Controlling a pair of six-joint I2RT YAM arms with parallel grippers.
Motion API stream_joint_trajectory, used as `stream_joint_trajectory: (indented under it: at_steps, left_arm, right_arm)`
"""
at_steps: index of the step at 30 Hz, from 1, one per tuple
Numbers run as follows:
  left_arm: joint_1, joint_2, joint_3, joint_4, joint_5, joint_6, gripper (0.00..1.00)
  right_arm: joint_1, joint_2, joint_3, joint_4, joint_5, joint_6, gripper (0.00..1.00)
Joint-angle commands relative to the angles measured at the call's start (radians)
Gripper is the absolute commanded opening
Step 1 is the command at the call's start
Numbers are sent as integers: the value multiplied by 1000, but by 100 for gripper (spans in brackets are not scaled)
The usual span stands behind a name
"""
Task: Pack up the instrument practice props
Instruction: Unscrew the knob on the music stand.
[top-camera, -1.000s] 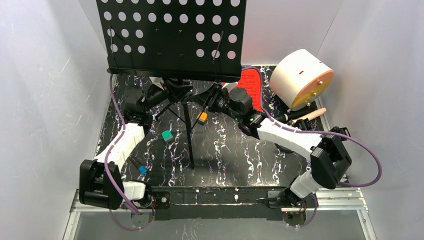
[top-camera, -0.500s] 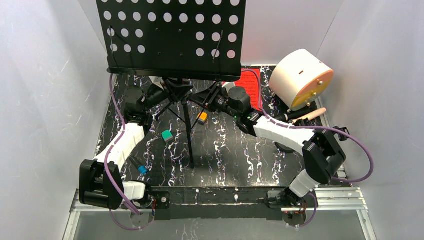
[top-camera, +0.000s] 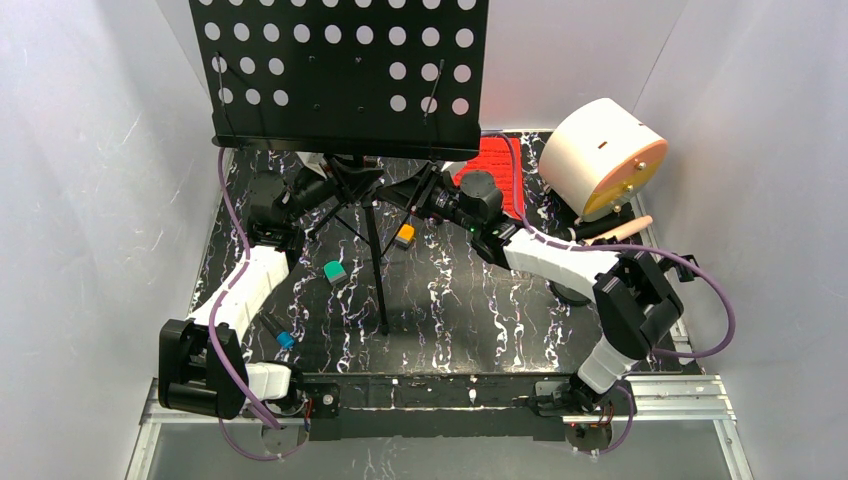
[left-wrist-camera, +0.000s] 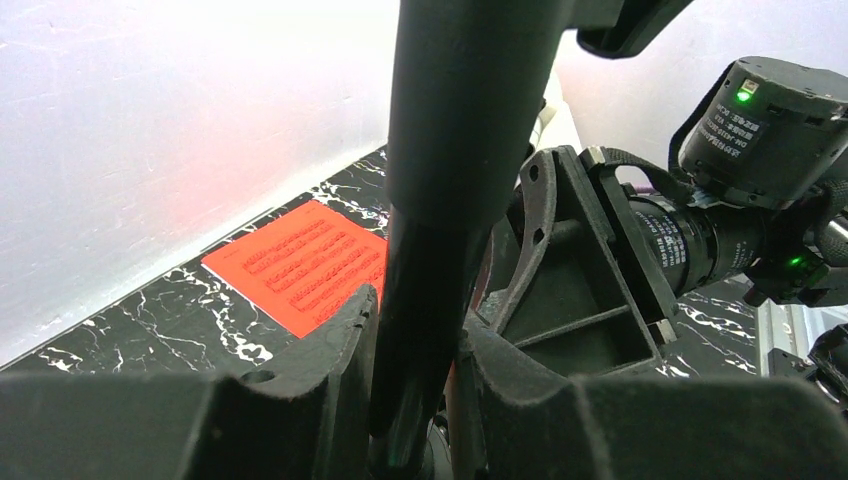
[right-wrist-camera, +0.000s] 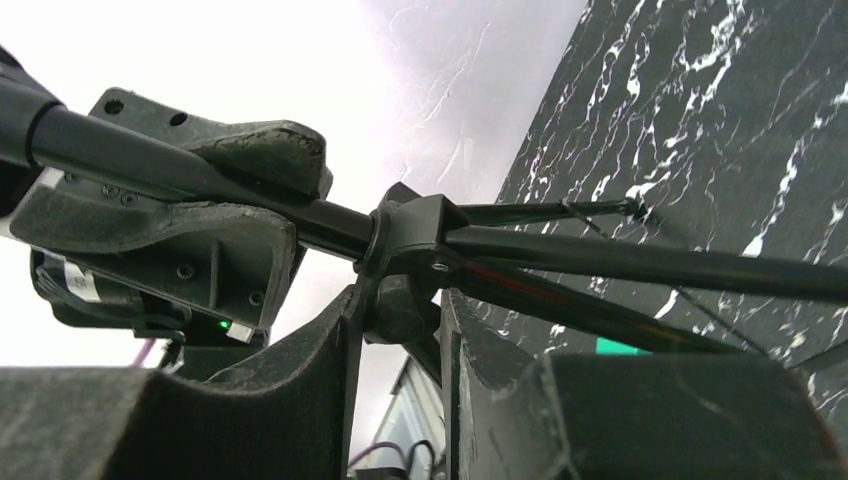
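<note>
Black perforated tripod music rack (top-camera: 350, 70) stands upright at the back of the black marble-pattern surface (top-camera: 450, 300), with both arms reaching in under its tray. The left end effector (left-wrist-camera: 415, 335) is clamped on the rack's black centre pole (left-wrist-camera: 450, 150), fingers pressed against both sides; same pose as a second ago. The right end effector (right-wrist-camera: 397, 297) now sits at the tripod hub (right-wrist-camera: 405, 235), with fingers on either side of the small black knob (right-wrist-camera: 400, 308) under the collar. The gap is narrower than before. Cannot tell whether the pads are actually squeezing the knob yet.

In the top view the right wrist has pushed slightly further in toward the hub, and the right elbow has swung left and inward. The rack tray sits a touch higher in frame than earlier. The red music sheet (top-camera: 497, 160) lies flat at the back right, its lower part still partly covered by the right wrist. The big white cylinder with an orange face (top-camera: 595, 150) is in the far right corner. The beige-headed microphone (top-camera: 630, 226) lies just beside it, unmoved.
</note>
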Motion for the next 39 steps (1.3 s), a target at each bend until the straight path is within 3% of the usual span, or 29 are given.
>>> stream_joint_trajectory:
  at_steps: [1, 6, 11, 16, 22, 25, 30, 39]
  left_arm:
    - [-15, 2, 19, -97, 7, -67, 0]
    - [-15, 0, 23, -100, 7, -67, 0]
    - [-15, -1, 24, -104, 6, -67, 0]
    - [-15, 1, 24, -107, 5, -66, 0]
    - [-15, 2, 27, -114, 2, -63, 0]
    - [-14, 2, 28, -119, 1, -61, 0]
    - [-14, 4, 30, -124, 1, -60, 0]
    - [-15, 4, 32, -128, 2, -57, 0]
  right_arm:
    - [17, 23, 21, 213, -173, -254, 1]
    - [16, 29, 47, 216, -274, -496, 1]
    - [25, 22, 82, 109, -348, -732, 1]
    - [17, -26, 37, 118, -311, -745, 1]
    - [-12, -88, -20, 140, -330, -914, 43]
    - [-12, -100, -51, 150, -347, -1074, 53]
    - [-13, -109, -123, 238, -308, -1273, 61]
    - [-11, -64, -137, 376, -270, -1376, 58]
